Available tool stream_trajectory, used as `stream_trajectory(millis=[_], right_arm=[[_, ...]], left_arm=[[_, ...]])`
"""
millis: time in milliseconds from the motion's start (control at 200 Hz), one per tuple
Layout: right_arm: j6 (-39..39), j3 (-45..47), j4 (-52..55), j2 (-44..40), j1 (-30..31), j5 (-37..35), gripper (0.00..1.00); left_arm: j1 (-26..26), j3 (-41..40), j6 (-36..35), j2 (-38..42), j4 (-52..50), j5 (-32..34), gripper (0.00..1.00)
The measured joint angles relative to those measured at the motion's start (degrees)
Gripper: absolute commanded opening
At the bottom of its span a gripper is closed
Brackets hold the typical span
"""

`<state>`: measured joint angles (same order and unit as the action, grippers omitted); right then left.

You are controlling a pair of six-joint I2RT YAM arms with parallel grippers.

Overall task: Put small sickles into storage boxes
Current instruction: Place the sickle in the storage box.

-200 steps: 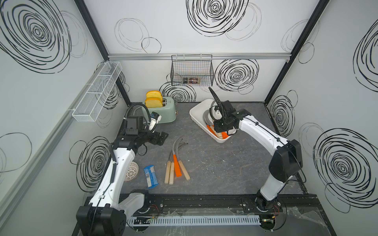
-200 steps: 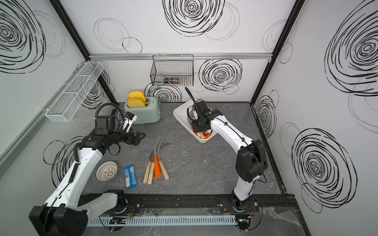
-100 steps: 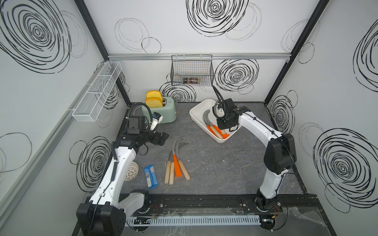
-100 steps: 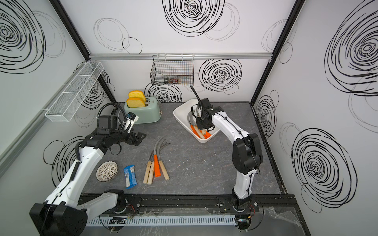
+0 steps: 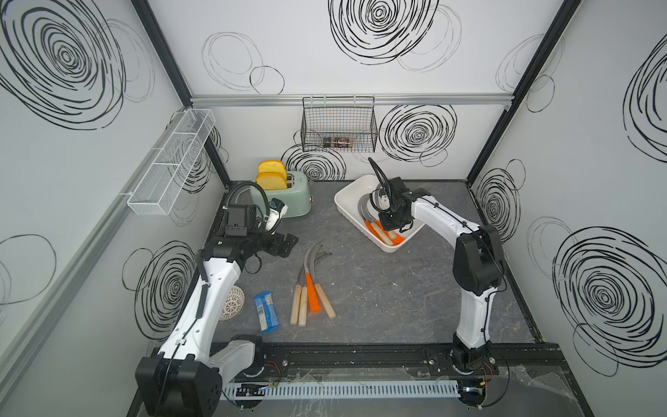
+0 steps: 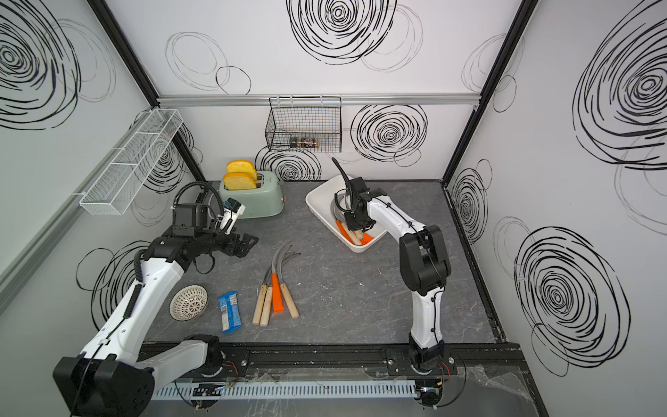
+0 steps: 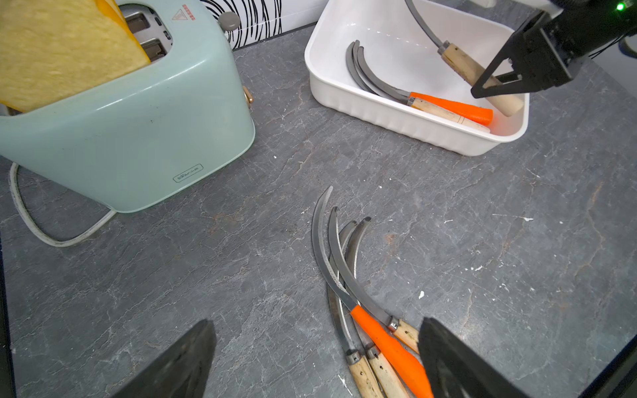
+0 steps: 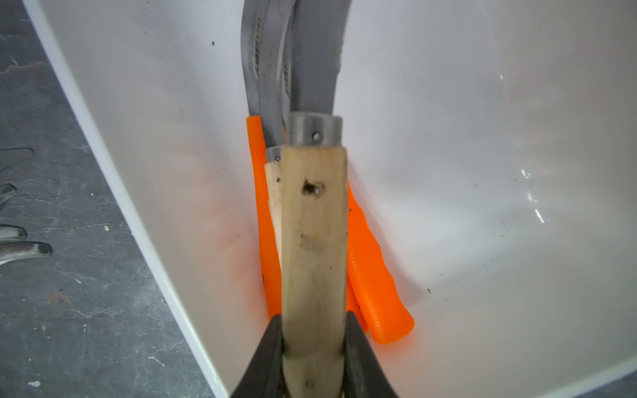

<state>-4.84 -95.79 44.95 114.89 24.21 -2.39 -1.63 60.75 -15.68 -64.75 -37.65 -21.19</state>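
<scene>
My right gripper [image 8: 313, 330] is clamped on the pale wooden handle of one sickle [image 8: 313, 224]. Both fingers [image 8: 272, 344] press its sides and hold it slanted over the white tub [image 8: 482, 172]. Beneath it, inside the tub, lie more sickles [image 8: 372, 275] with orange and wooden handles. My left gripper [image 7: 317, 327] is spread wide and holds nothing. It hangs over four sickles [image 7: 344, 275] bunched on the dark grey stone-look table [image 5: 379, 289], well apart from the tub. A mint toaster [image 5: 288, 196] stands near the tub, against white walls with black swirls. The right wrist view shows the pinch itself closest. The left wrist view shows the handle's butt low over the tub's rim.
</scene>
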Motion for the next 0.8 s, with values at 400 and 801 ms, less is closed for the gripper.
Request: stream_trajectory(millis=[400, 801], right_arm=[[0.85, -1.79, -0.07, 2.91, 0.00, -1.75, 0.00], [1.09, -1.79, -0.02, 3.10, 1.33, -2.25, 0.00]], left_arm=[[-0.20, 0.00, 0.00, -0.20, 0.00, 0.35, 0.96], [-0.20, 0.00, 0.00, -0.20, 0.00, 0.48, 0.96]])
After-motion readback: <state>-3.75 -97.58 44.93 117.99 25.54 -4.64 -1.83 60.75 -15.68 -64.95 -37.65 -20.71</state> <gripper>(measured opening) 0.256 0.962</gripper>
